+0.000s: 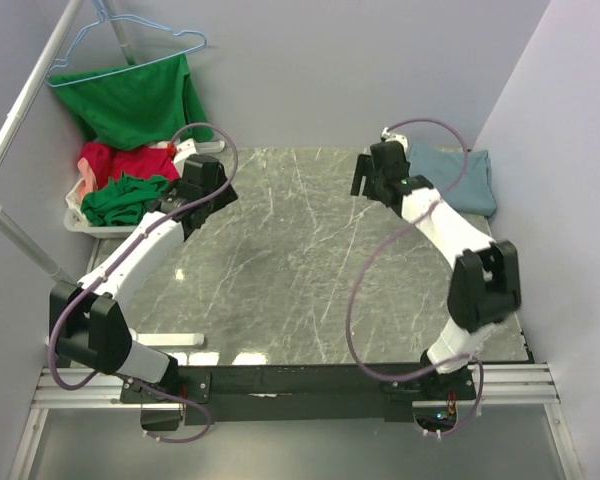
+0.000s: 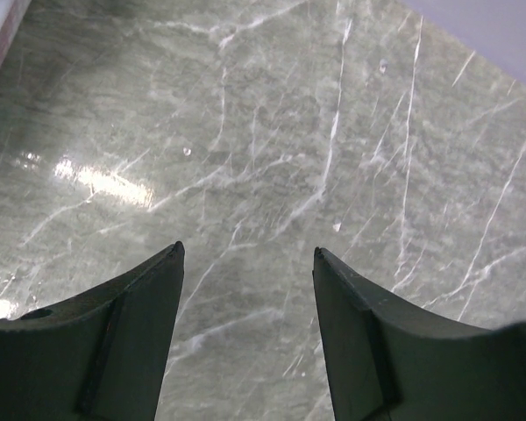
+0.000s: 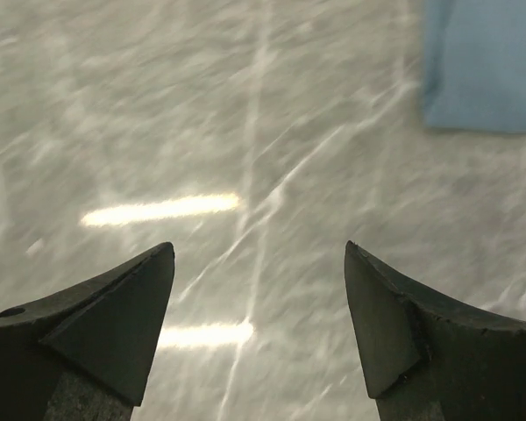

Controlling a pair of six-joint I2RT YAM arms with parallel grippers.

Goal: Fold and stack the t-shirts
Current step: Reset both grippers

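The left fingers (image 2: 123,324) are spread with nothing between them, bare bench (image 2: 272,132) below. The right fingers (image 3: 105,324) are spread wider, also empty. A folded grey-blue t-shirt (image 3: 486,66) lies ahead and to the right of the right fingers, apart from them. Just beside and left of the left fingers stands a white basket (image 1: 75,218) holding a red t-shirt (image 1: 105,160) and a dark green t-shirt (image 1: 125,198), bunched together. Likely risks: a pinch in that heap drags both shirts out, or catches the basket rim and tips it. A careless right sweep could ruffle the folded shirt.
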